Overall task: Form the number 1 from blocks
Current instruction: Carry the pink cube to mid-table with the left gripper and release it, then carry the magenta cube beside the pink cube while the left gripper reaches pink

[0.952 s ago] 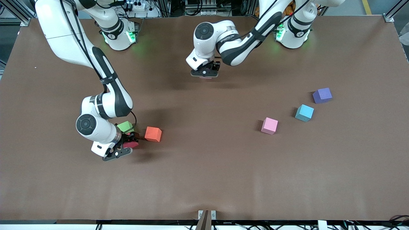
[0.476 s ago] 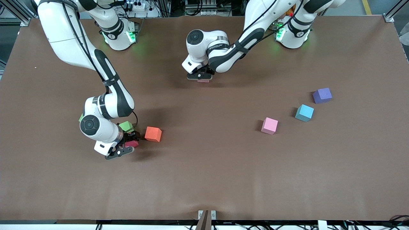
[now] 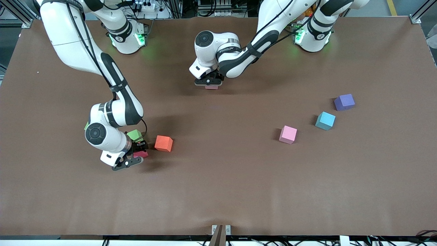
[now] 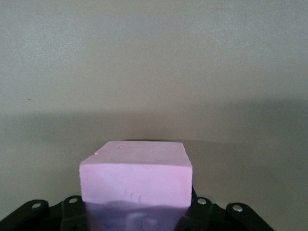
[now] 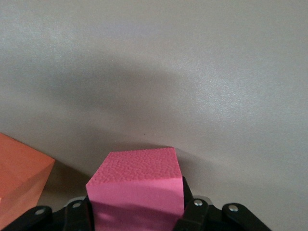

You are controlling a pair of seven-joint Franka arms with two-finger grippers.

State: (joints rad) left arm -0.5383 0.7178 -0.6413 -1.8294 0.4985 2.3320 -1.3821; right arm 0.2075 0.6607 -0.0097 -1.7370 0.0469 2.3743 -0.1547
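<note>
Since a moment ago the left pincer (image 3: 209,83) has slid a little toward the lower left of the frame and sunk lower, clamped on a light pink block (image 3: 211,87) close over the surface (image 3: 218,191). The right pincer (image 3: 134,158), at middle left, has barely shifted and grips the crimson block (image 3: 140,154). Just beside it sits the orange block (image 3: 164,143), with a green cube (image 3: 134,135) close by. At right lie the second pink block (image 3: 288,134), the light blue block (image 3: 325,120) and a purple cube (image 3: 344,101).

L end effector (image 3: 208,83) on pink block (image 3: 211,87); R end effector (image 3: 134,158) on crimson block (image 3: 140,154).
</note>
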